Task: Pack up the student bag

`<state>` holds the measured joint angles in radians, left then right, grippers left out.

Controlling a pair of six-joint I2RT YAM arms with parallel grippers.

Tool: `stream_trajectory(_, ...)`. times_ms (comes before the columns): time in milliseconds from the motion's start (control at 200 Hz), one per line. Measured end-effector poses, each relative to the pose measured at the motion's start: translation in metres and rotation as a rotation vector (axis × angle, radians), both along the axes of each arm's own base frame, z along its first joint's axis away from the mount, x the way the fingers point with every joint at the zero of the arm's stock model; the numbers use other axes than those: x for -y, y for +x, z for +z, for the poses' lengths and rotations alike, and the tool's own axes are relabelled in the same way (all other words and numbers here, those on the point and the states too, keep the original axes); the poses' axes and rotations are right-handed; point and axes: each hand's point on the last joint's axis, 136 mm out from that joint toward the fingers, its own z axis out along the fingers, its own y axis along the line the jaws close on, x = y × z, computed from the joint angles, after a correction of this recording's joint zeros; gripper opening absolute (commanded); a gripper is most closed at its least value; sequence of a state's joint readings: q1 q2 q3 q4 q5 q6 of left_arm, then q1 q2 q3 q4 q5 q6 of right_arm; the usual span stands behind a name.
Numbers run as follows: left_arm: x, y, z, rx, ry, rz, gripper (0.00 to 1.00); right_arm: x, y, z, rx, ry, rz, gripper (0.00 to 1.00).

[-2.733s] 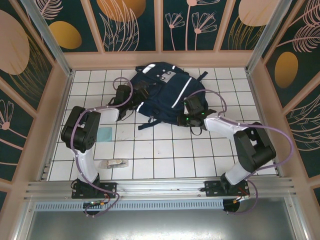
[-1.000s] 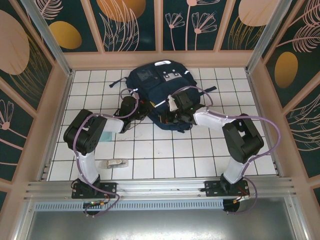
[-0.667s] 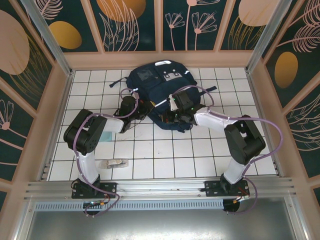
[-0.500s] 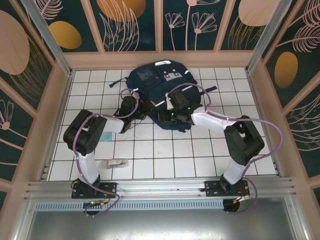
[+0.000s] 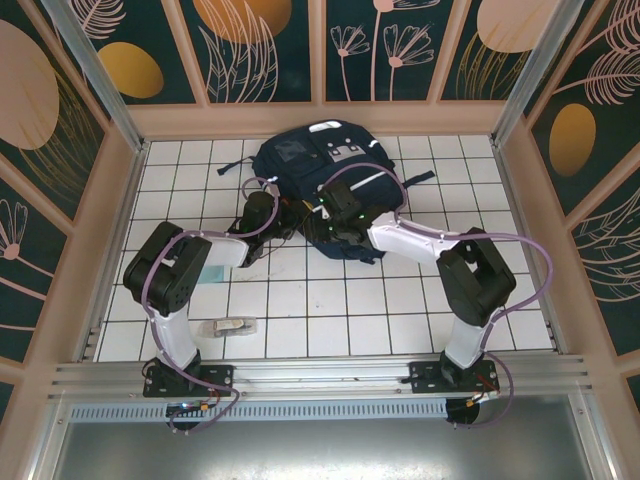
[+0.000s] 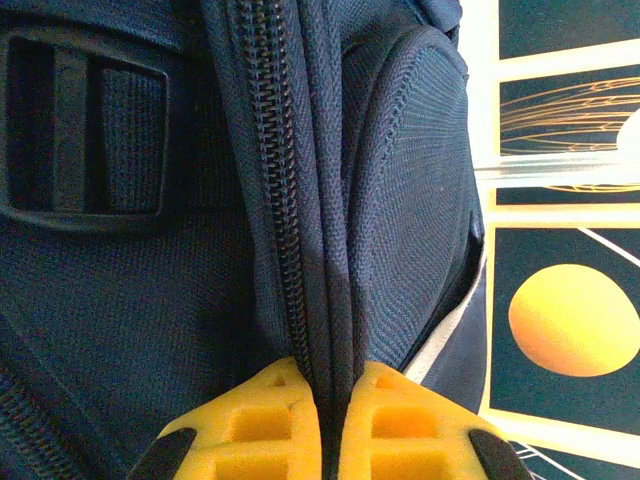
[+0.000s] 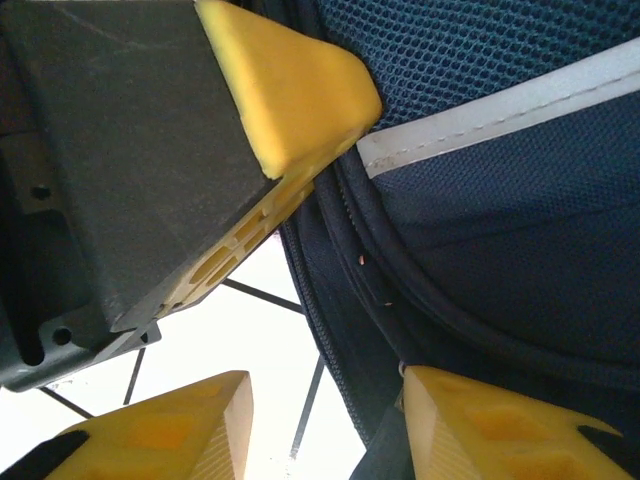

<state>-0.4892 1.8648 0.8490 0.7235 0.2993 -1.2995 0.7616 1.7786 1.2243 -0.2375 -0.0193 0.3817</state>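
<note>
On the table (image 5: 300,300): backpack (image 5: 300,160) lay zipped.
Left claw (image 6: 322,378): I pinched its zipper seam.
Right claw (image 7: 325,390): spread, empty.
Clear packet (image 5: 228,326): lay outside, unpacked.

Table (image 5: 330,310): surfaced with white square tiles, dark joints.
Items laid directly on it:
1. Navy backpack (image 5: 300,160), white stripes, placed at the far middle.
2. Flat pale-teal piece (image 5: 214,270), found at the left side, partly covered from above.
3. Small clear packet (image 5: 231,326), placed at the near left, well apart from the backpack.
</note>
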Motion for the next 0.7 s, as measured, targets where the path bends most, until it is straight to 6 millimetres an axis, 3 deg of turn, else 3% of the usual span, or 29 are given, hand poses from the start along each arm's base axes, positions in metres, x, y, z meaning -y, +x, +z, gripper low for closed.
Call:
stream_trajectory(335,0.000,0.000,0.004,0.007,-0.001,0.007,0.00,0.018,-0.009,-0.013,-0.028,-0.104,-0.090,0.39)
stream_trajectory(415,-0.001,0.000,0.007,0.012,-0.005,0.011,0.00,0.020,-0.009,-0.018,-0.035,-0.117,-0.109,0.32)
stream_trajectory(630,-0.004,-0.002,0.007,0.002,0.006,0.022,0.00,0.020,-0.006,-0.035,-0.061,-0.145,-0.123,0.00)
stream_trajectory(700,-0.005,-0.002,0.006,0.002,0.012,0.024,0.00,0.019,-0.007,-0.033,-0.064,-0.137,-0.120,0.00)
